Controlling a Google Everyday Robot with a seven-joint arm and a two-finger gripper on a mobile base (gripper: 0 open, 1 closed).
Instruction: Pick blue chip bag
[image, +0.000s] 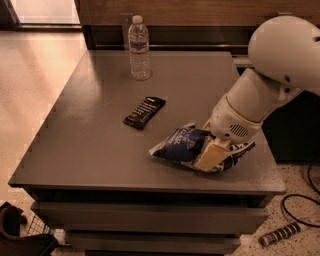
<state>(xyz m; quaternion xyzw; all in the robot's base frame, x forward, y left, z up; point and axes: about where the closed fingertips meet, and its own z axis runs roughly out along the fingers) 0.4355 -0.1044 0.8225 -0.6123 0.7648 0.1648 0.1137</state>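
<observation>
End effector (207, 157) sits on the desk (85, 150) toward 4 o'clock, its pale cream tip pressed down across the blue chip bag (179, 145). Whether it is clamped on the bag or only lying on it cannot be told.

A clear water bottle (139, 47) stands upright near the desk's far edge at about 12 o'clock. A flat black bar wrapper (144, 112) with white print lies near the centre, apart from the bag. At 4 o'clock from that wrapper the crinkled bag lies on its side near the front edge, its white corner pointing to 9 o'clock. The white arm (260, 95) comes in from 2 o'clock.
</observation>
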